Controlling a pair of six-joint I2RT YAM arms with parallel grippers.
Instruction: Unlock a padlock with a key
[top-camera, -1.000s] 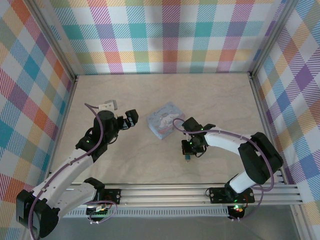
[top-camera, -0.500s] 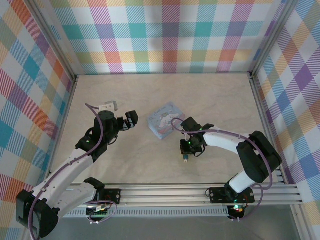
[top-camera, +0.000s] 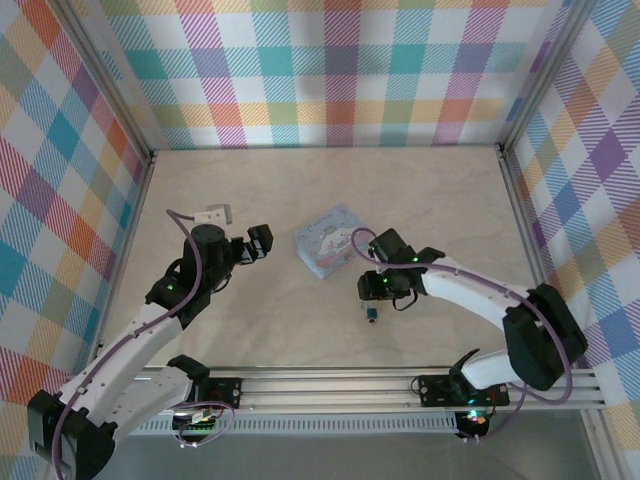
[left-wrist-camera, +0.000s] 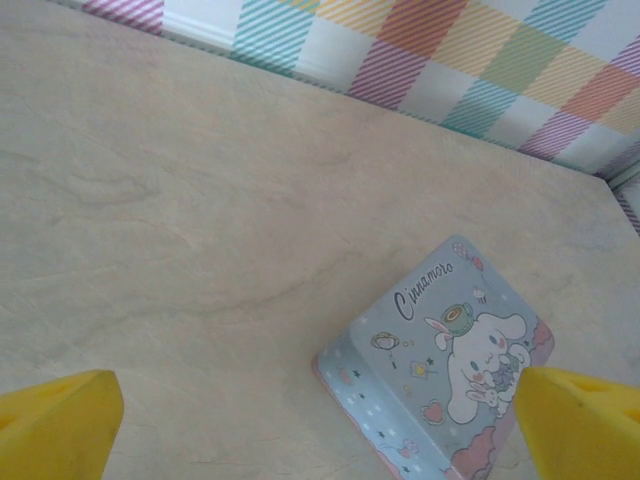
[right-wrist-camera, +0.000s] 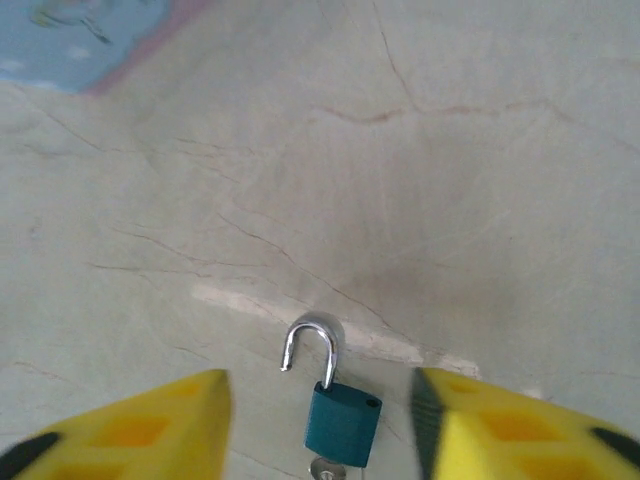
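Blue padlock (right-wrist-camera: 343, 425) lies flat on the bench (right-wrist-camera: 450, 200) between the fingers of the released right claw (right-wrist-camera: 320, 430), touching neither. Its long axis runs up the wrist view, with the sprung shackle pointing away from the camera. A cartoon tin (top-camera: 328, 240) sits nearby. The left claw (top-camera: 255, 243) gapes wide, holding nothing.
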